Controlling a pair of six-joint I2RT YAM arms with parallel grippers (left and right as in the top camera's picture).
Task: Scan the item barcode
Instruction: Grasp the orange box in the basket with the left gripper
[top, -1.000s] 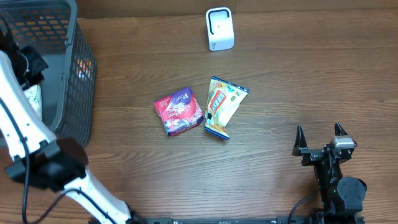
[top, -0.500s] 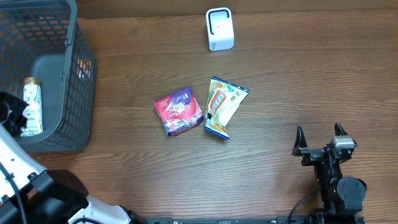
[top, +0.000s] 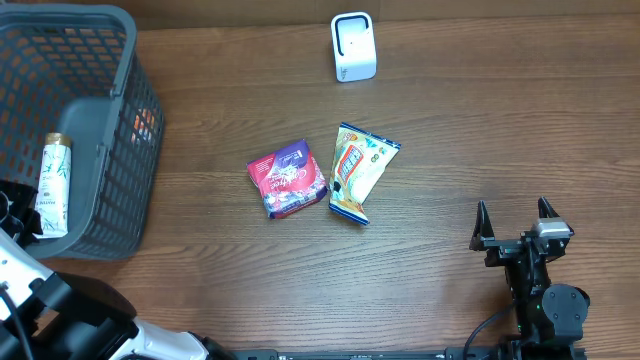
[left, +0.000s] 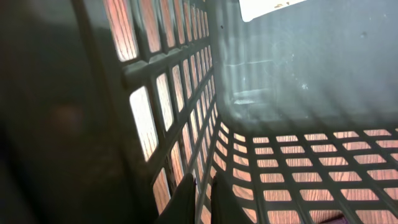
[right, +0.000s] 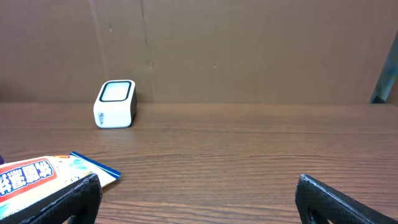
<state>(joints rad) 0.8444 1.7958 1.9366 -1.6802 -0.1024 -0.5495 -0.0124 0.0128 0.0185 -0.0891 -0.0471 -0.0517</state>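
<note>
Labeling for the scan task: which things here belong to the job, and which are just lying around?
Job: white scanner; red packet, yellow pouch, bottle (likely items to scan).
Lying about: grey basket; left gripper, shut, holding nothing; right gripper, open, holding nothing.

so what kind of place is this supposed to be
Most likely a mock shop checkout on a wooden table: a white barcode scanner, a grey shopping basket, and a red snack packet beside a yellow snack packet.
</note>
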